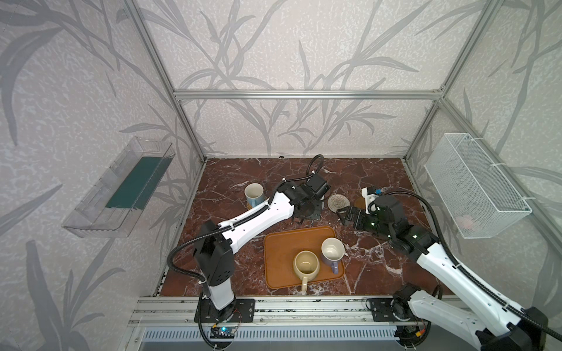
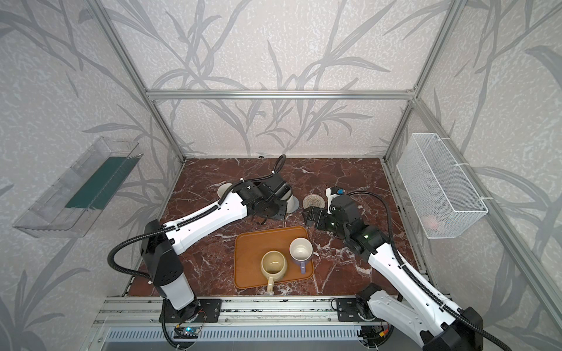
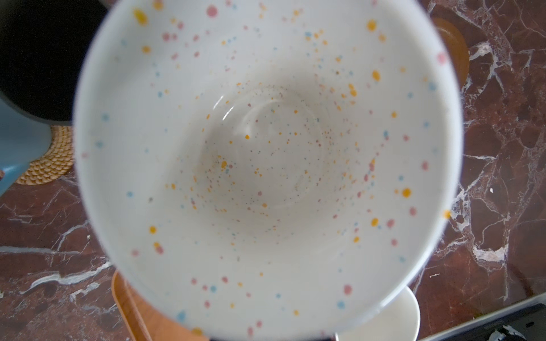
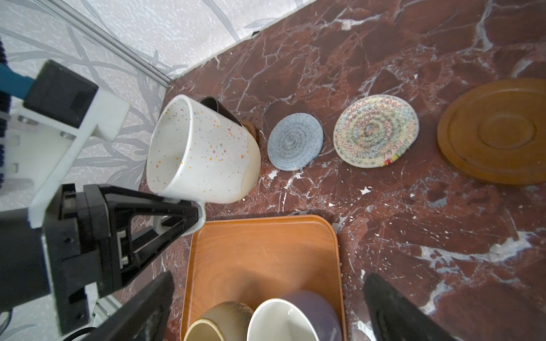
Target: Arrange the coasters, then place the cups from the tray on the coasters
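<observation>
Both left fingers (image 4: 189, 218) pinch the speckled mug's (image 4: 206, 153) handle; right fingers (image 4: 266, 307) spread, empty.

A robot test cell, not a home. Bare aluminium frame posts (image 1: 158, 70) hold leaf-patterned wallpaper panels (image 1: 273, 45) around a red-brown marble tabletop (image 1: 243, 170), both white arms bolted to a metal rail (image 1: 304, 307).

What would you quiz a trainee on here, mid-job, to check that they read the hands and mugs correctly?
1. True or false: the right hand is shut on a mug.
2. How many mugs stand on the tray?
3. Which does the left hand grip by its handle? A light blue mug; B speckled mug; C black mug.

Key: 1 false, it is open and holds nothing. 2 two. 3 B.
</observation>
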`<act>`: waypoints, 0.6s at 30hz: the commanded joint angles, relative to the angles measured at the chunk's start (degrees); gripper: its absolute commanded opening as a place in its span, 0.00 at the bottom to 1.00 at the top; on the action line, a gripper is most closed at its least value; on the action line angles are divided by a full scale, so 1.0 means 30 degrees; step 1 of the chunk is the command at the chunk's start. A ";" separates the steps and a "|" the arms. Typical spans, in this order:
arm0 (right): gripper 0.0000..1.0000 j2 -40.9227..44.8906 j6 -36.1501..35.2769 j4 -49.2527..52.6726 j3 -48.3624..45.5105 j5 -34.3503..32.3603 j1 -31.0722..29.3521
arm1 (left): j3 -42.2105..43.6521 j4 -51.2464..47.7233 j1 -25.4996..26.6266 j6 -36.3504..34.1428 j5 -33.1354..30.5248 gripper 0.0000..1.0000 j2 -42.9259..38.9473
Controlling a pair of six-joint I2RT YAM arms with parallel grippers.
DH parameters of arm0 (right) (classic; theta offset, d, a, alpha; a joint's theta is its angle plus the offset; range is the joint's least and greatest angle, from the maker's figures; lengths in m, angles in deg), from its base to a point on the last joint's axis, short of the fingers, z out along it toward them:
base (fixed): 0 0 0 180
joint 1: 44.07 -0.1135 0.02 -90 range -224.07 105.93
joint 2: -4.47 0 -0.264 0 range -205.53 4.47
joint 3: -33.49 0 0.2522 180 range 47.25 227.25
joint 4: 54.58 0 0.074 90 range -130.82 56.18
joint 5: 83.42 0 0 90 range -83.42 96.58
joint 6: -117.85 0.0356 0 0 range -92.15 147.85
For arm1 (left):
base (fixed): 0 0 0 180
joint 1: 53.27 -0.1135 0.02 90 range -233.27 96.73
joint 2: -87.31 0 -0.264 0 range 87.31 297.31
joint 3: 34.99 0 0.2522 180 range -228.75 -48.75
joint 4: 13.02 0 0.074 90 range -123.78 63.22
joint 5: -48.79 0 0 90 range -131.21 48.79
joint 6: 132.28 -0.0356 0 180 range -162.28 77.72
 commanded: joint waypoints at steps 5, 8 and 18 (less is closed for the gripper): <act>0.99 -0.0071 -0.0750 -0.0790 -0.0631 0.1463 0.0893 | -0.1473 0.1948 -0.0625 0.0219 -0.0724 0.00 0.1258; 0.99 -0.0272 -0.1479 -0.1038 -0.0741 0.1894 0.1124 | -0.1896 0.2094 -0.0786 0.0193 -0.1022 0.00 0.2057; 0.99 -0.1229 -0.3951 -0.2019 -0.0556 0.3843 0.1299 | -0.4566 0.1211 -0.0808 0.0861 -0.2216 0.00 0.5182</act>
